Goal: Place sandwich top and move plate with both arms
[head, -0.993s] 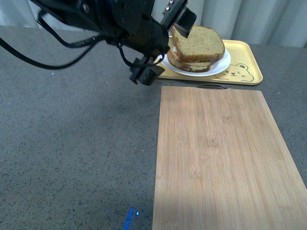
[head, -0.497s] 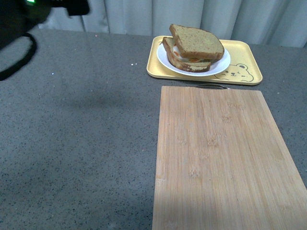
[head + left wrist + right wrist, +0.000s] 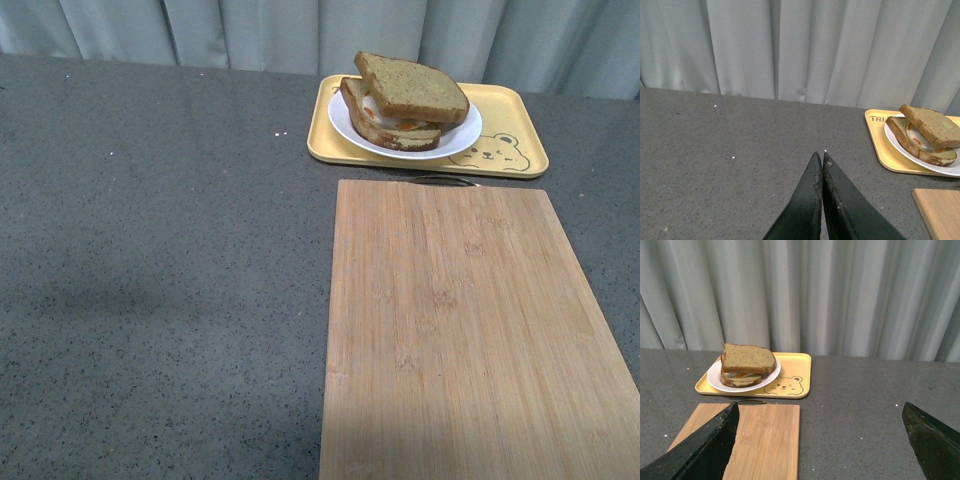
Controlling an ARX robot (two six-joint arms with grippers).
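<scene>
The sandwich top point(image 3: 412, 86), a brown speckled bread slice, lies on the egg sandwich on the round white plate point(image 3: 458, 137). It also shows in the left wrist view point(image 3: 930, 127) and the right wrist view point(image 3: 747, 358), as does the plate point(image 3: 900, 147) point(image 3: 715, 380). No arm shows in the front view. My left gripper point(image 3: 820, 156) is shut and empty over the grey table, well short of the plate. My right gripper point(image 3: 820, 409) is wide open and empty, back from the wooden board.
The plate stands on a yellow tray with a bear drawing point(image 3: 510, 150) at the back of the grey table point(image 3: 160, 250). A wooden cutting board point(image 3: 460, 320) lies in front of the tray. Grey curtains point(image 3: 840, 290) hang behind the table.
My left arm, which reached over to the sandwich one second ago, has let go of the top slice and pulled back left out of the front view. The slice stays on the sandwich.
</scene>
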